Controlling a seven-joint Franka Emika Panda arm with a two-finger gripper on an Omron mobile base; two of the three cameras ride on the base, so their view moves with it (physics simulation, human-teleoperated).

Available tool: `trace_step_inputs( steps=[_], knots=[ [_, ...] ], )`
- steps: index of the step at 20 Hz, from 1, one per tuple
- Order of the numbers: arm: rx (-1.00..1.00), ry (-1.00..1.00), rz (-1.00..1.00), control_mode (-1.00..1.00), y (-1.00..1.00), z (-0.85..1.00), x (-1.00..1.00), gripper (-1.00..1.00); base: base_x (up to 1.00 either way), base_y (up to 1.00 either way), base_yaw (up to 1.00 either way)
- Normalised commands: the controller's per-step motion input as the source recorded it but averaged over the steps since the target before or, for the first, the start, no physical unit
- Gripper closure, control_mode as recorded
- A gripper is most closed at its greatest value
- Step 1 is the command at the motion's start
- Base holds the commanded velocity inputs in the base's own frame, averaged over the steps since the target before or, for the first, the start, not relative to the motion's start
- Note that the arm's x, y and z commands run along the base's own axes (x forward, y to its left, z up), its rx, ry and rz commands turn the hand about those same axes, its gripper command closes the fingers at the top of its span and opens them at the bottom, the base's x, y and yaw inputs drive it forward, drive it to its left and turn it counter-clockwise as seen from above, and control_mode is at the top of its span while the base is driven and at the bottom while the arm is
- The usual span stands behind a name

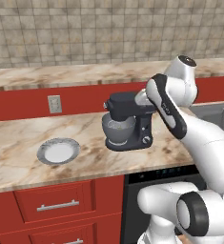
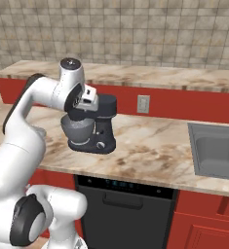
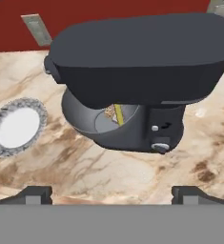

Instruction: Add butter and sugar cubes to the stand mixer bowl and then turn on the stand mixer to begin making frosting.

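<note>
The dark stand mixer [image 3: 142, 52] stands on the marble counter, head down over the stand mixer bowl [image 3: 87, 119], a grey metal bowl. Inside the bowl a thin yellow stick of butter [image 3: 119, 114] leans under the head, with a small pale speckled piece [image 3: 109, 112] beside it that may be the sugar cubes. The mixer's round knob [image 3: 160, 147] sits low on its column. My gripper [image 3: 112, 193] hovers above and in front of the mixer, open, with nothing between its fingers. The mixer [image 1: 132, 121] and its bowl [image 2: 78, 129] also show from the base, with my arm reaching over them.
A grey-rimmed white plate [image 1: 58, 151] lies bare on the counter left of the mixer. A wall outlet [image 1: 55, 104] sits on the red backsplash behind. A sink [image 2: 216, 148] is set into the counter far to the right. A raised ledge runs behind.
</note>
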Motion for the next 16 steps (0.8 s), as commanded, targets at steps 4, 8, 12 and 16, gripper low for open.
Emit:
trace_step_inputs(
  steps=[4,8,12,16],
  knots=[
    [-0.31,0.09,-0.12,-1.0,-0.24,-0.32,0.0,-1.0,0.0,0.0,0.0],
    [-0.26,0.13,-0.09,-1.0,-0.25,-0.53,0.0,-1.0,0.0,0.0,0.0],
    [-0.2,0.16,-0.02,-1.0,-0.25,-0.61,0.0,-1.0,0.0,0.0,0.0],
    [-0.13,0.09,0.0,-1.0,-0.11,-0.65,0.0,-1.0,0.0,0.0,0.0]
  ],
)
